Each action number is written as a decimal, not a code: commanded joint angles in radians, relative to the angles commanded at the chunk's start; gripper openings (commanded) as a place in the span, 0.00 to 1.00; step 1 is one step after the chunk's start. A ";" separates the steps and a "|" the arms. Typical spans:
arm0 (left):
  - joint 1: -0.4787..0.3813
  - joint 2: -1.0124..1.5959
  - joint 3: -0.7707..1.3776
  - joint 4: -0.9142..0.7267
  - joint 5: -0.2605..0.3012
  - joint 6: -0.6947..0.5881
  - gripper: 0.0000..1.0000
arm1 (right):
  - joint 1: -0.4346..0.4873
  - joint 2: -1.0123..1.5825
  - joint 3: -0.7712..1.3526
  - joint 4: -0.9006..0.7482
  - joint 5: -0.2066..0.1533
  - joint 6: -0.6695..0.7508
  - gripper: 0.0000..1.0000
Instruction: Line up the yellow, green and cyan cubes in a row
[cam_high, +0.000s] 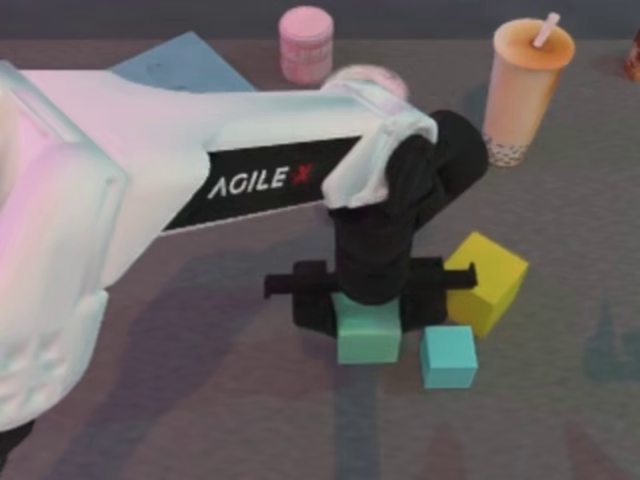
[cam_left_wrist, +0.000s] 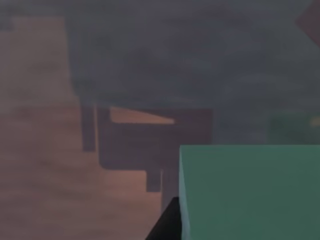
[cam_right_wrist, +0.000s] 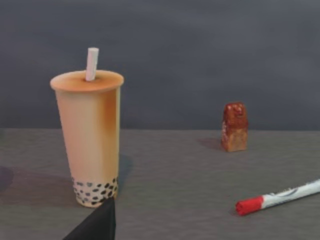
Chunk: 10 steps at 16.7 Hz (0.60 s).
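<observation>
Holding: left gripper sits low over the green cube, fingers clamped on it, so it can be set square in the row.
Row: cyan cube just right of green; yellow cube behind, turned askew.
Right arm: out of the top view, fingers cannot tell; its camera faces the bubble tea cup.

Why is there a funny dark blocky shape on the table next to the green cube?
In the left wrist view that dark shape is a shadow, most likely cast by the left claw hanging over the green cube; in the top view, softer shadows spread over the table under the arm; in the right wrist view, the bubble tea cup throws only a faint one.
</observation>
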 joint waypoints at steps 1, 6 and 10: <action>-0.001 0.007 -0.022 0.027 0.000 0.000 0.00 | 0.000 0.000 0.000 0.000 0.000 0.000 1.00; -0.002 0.015 -0.042 0.048 0.000 0.000 0.00 | 0.000 0.000 0.000 0.000 0.000 0.000 1.00; -0.002 0.015 -0.042 0.048 0.000 0.000 0.30 | 0.000 0.000 0.000 0.000 0.000 0.000 1.00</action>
